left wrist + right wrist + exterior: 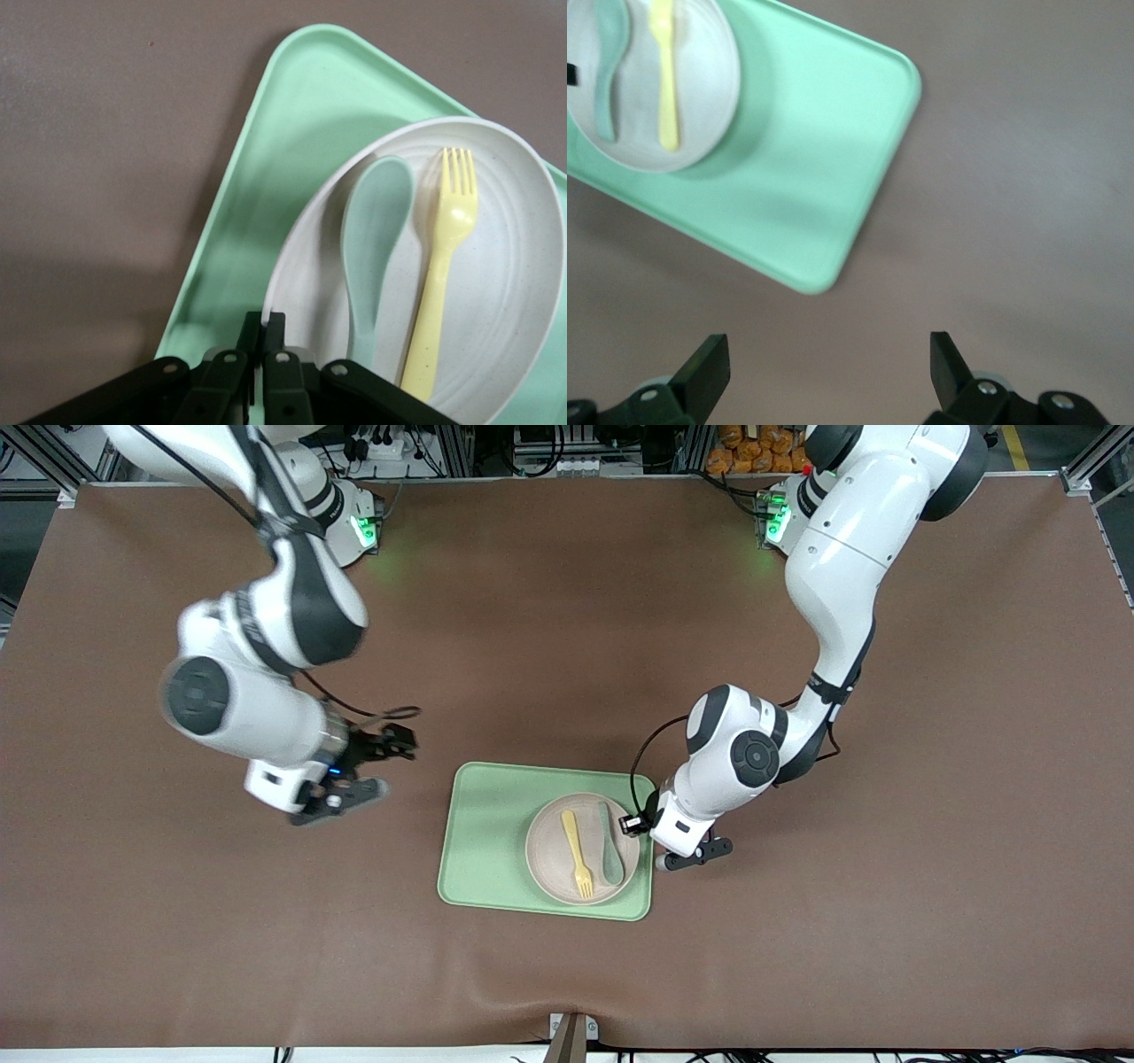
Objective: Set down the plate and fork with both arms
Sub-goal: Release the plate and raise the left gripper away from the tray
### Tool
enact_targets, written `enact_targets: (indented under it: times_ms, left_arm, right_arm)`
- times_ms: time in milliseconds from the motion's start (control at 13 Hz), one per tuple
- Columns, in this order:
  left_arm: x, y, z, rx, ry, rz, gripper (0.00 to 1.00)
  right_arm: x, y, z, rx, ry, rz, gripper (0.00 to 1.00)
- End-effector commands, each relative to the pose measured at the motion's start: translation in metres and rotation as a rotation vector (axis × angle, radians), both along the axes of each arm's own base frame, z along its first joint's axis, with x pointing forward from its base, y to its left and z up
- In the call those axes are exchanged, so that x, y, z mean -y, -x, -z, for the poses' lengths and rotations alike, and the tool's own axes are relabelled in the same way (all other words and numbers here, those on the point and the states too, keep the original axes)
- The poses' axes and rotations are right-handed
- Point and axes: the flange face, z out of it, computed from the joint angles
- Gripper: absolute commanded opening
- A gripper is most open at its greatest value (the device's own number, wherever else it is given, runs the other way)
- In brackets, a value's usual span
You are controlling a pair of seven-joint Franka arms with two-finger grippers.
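The pale plate [549,850] lies on the light-green tray [483,841], at the tray's end toward the left arm. The yellow fork [577,854] lies on the plate beside a grey-green spoon [609,843]. My left gripper [660,857] is low at the plate's edge, its fingers shut on the plate's rim, as the left wrist view [263,323] shows, with the plate [514,292] and fork [440,266] just ahead. My right gripper [385,766] is open and empty over bare table beside the tray, toward the right arm's end; in the right wrist view [828,354] only tabletop lies between its fingers.
The brown table mat [797,957] spreads wide all round the tray. The half of the tray toward the right arm is bare [797,168]. The spoon also shows on the plate in the left wrist view [376,230].
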Motion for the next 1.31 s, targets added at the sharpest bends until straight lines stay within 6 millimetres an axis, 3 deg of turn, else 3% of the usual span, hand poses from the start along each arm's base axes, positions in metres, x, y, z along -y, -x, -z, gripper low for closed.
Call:
enact_targets:
  times_ms: [0, 77, 154, 231, 308, 385, 462, 692, 846, 1077, 1231]
  left_arm:
    - [0.001, -0.008, -0.003, 0.047, -0.024, 0.034, 0.0]
    - [0.0, -0.009, -0.007, 0.061, -0.038, 0.045, 0.22]
    - [-0.006, -0.012, -0.01, 0.076, -0.063, 0.06, 0.92]
    - [-0.011, -0.014, -0.019, 0.092, -0.081, 0.072, 1.0]
    - [-0.012, -0.014, -0.031, 0.082, -0.091, 0.078, 1.0]
    - [-0.016, -0.015, -0.057, 0.066, -0.104, 0.086, 1.0]
    - [-0.03, -0.018, -0.09, 0.048, -0.129, 0.092, 1.0]
    - [-0.087, -0.012, -0.199, -0.013, -0.215, 0.077, 1.0]
    - [-0.136, -0.003, -0.256, -0.038, -0.295, 0.062, 1.0]
    - [-0.166, 0.027, -0.32, -0.055, -0.399, 0.139, 1.0]
    - [-0.2, 0.038, -0.355, -0.041, -0.455, 0.186, 1.0]
  right_arm:
    - [-0.056, -0.002, 0.042, 0.079, -0.023, -0.043, 1.0]
    - [-0.069, -0.003, 0.057, 0.116, -0.03, -0.061, 1.0]
    - [-0.08, -0.003, 0.071, 0.158, -0.038, -0.08, 1.0]
    - [-0.095, 0.001, 0.083, 0.188, -0.043, -0.112, 1.0]
    - [-0.107, 0.004, 0.092, 0.217, -0.05, -0.133, 1.0]
    - [-0.118, 0.006, 0.099, 0.255, -0.059, -0.155, 1.0]
    - [-0.142, 0.017, 0.11, 0.295, -0.069, -0.202, 1.0]
    - [-0.171, 0.005, 0.132, 0.381, -0.091, -0.231, 1.0]
    - [-0.186, -0.003, 0.147, 0.402, -0.096, -0.259, 1.0]
    - [-0.203, -0.004, 0.169, 0.437, -0.109, -0.272, 1.0]
    - [-0.207, -0.004, 0.179, 0.451, -0.113, -0.275, 1.0]
